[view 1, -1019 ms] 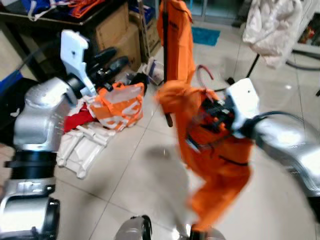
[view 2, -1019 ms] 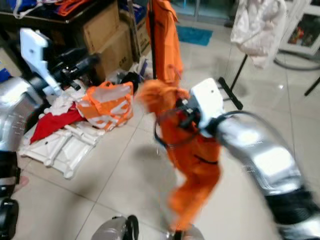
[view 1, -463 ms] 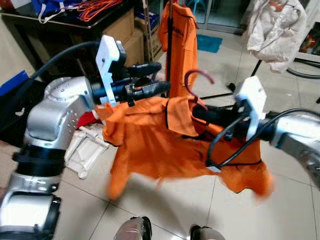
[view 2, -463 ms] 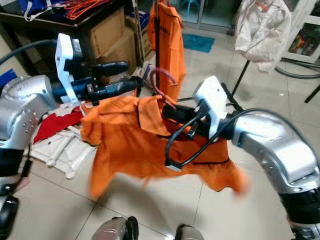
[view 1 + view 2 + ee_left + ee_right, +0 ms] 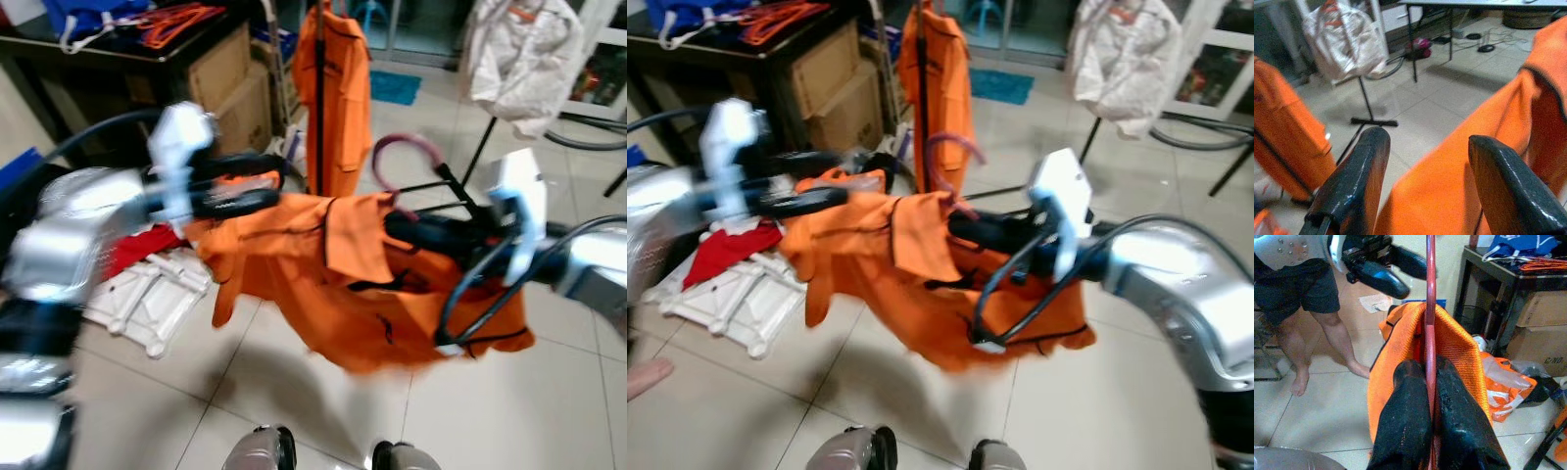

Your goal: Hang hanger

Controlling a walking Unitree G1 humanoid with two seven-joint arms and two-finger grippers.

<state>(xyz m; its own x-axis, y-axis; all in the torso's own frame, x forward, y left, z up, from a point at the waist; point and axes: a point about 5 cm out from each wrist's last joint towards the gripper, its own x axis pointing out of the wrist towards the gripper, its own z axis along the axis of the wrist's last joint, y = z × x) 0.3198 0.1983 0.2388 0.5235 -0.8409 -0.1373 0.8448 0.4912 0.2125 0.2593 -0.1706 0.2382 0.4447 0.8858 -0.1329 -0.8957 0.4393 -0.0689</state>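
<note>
The red hanger (image 5: 397,166) is sitting in mid-air in front of you, its curved hook rising above the collar of the orange shirt (image 5: 343,279) that is draping from it. Your right gripper (image 5: 1431,382) is clamping its two black fingers (image 5: 1405,416) on the hanger's thin red shaft; the right wrist view is showing this pinch plainly, with the fabric folding over both sides like a tent. The head views are giving only a blurred outline of that grip.

Your left gripper (image 5: 1425,147) is reaching toward the shirt's shoulder. The left wrist view is showing its glossy, rounded fingers (image 5: 1359,171) standing apart, with soft orange cloth and its dark seam lying between and beyond them, but you cannot tell whether either finger is touching it.

Beyond the shirt, a second orange garment (image 5: 333,93) is hanging from a dark upright rack pole (image 5: 318,117). A pale, crumpled cloth (image 5: 519,59) is draping over a stand at upper right. On the glossy tiled floor (image 5: 294,372), white moulded plastic pieces (image 5: 147,294) and red fabric (image 5: 142,250) are lying near cardboard boxes (image 5: 230,83) under a dark table (image 5: 108,49).

The right wrist view is also showing a barefoot person (image 5: 1312,318) in dark shorts standing behind your left arm.
</note>
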